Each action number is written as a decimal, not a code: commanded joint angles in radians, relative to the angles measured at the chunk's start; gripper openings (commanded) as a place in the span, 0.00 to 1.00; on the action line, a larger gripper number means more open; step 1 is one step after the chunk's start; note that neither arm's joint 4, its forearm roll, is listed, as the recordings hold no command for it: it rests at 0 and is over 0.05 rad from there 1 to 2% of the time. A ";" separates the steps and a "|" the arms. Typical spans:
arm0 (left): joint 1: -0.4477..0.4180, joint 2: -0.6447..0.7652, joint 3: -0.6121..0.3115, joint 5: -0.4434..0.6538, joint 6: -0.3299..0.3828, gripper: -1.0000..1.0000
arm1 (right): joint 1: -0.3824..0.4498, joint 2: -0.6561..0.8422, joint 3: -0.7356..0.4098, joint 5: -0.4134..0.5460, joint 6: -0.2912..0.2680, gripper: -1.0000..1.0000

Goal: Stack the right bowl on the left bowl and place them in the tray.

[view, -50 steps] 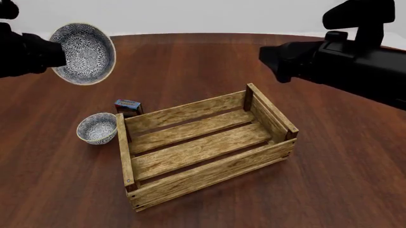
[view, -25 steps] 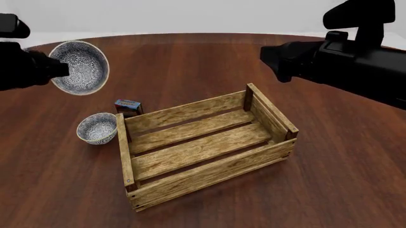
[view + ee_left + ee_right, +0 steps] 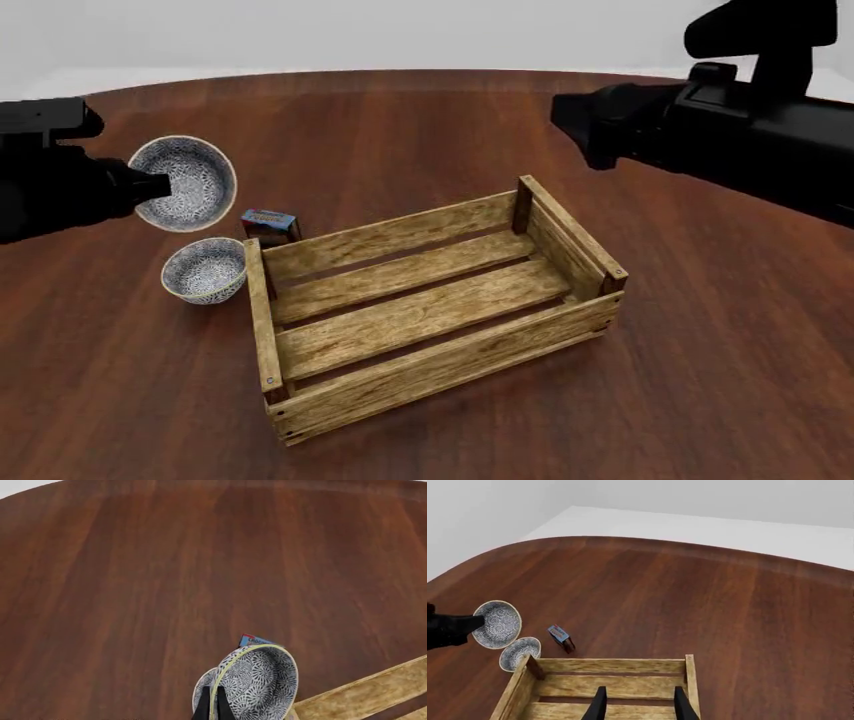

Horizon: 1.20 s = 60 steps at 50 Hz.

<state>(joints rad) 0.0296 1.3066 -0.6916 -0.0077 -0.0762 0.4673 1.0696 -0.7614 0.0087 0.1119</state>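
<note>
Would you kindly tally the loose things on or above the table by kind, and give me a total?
Bowls: 2, one held in the left pincer at its rim, one standing on the table
Wooden crate: 1
Small blue-and-red box: 1
Total: 4

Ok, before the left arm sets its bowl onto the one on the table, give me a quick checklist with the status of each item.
1. Left pincer gripping held bowl by its rim: ok.
2. Held bowl level for stacking: not ok, tilted on edge.
3. Held bowl above table bowl: ok, roughly.
4. Table bowl upright, beside the tray: ok.
5. Small blue-and-red box clear of the descent: cannot tell, close by.
6. Right pincer open, over the tray, away from the bowls: ok.
</note>
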 commanded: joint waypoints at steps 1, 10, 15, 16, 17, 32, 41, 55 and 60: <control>-0.002 -0.011 -0.008 0.009 0.006 0.00 | 0.000 0.000 0.000 0.000 0.000 1.00; -0.002 -0.011 -0.008 0.009 0.006 0.00 | 0.000 0.000 0.000 0.000 0.000 1.00; -0.003 0.001 -0.007 0.003 0.001 0.00 | 0.001 0.000 -0.001 0.001 0.002 1.00; -0.001 0.002 -0.006 0.003 0.006 0.00 | 0.001 0.001 -0.001 0.001 0.001 1.00; -0.001 0.003 -0.007 0.004 0.004 0.00 | 0.001 0.001 -0.001 0.001 0.001 1.00; 0.017 0.061 0.000 -0.024 0.002 0.00 | 0.004 0.000 0.000 0.001 0.001 1.00; 0.019 0.093 0.005 -0.041 -0.002 0.00 | 0.003 0.000 0.001 0.000 0.000 1.00; 0.022 0.133 0.016 -0.065 0.002 0.00 | 0.006 0.001 0.002 -0.001 -0.003 1.00; 0.022 0.134 0.020 -0.066 0.003 0.00 | 0.008 0.002 0.003 -0.001 -0.004 1.00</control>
<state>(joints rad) 0.0698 1.5058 -0.6384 -0.1565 -0.1046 0.4691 1.0700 -0.7601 0.0074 0.1100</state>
